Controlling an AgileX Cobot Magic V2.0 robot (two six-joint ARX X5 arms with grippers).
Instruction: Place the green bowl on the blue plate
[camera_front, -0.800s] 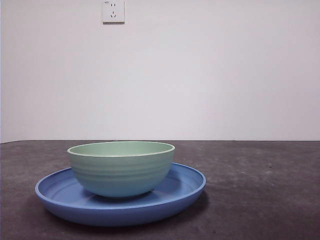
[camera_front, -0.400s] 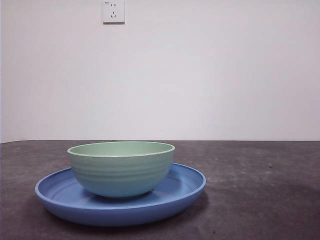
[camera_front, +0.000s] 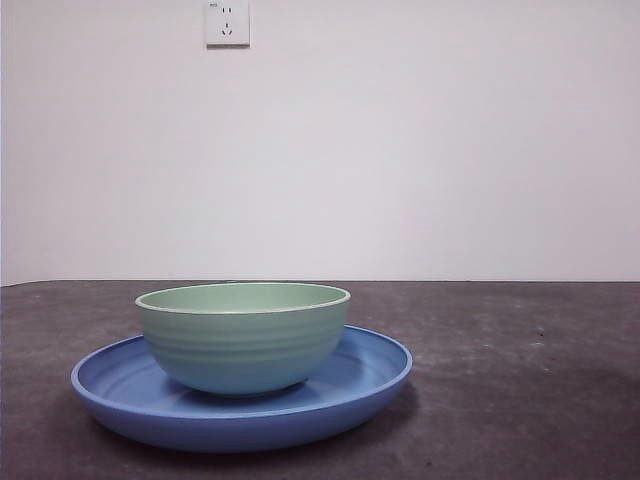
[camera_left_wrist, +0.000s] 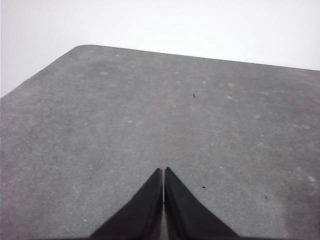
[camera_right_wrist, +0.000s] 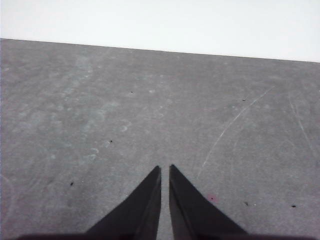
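Green bowl (camera_front: 243, 337) sits upright inside the blue plate (camera_front: 350, 395), resting on the plate's floor, a bit left of plate centre in the front view. Plate lies flat on the dark grey table (camera_front: 520, 400), left of middle and near the camera; its near rim is not cut off. Bowl's inside is hidden from this low angle, only the rim and ridged outside show.

Table top is matte, speckled, with faint scratches and small dark specks in the wrist views. Plain white wall (camera_front: 450, 150) behind, with a white socket (camera_front: 227, 22) high up, its top cut by the frame edge.

Left gripper (camera_left_wrist: 163, 172): jaws pressed together, tips touching, holding nothing, hanging over bare table near a rounded table corner. Right gripper (camera_right_wrist: 165, 169): jaws nearly together with a thin slit between the tips, nothing between them, over bare scratched table. Neither gripper shows in the front view, and neither wrist view shows the bowl or plate.
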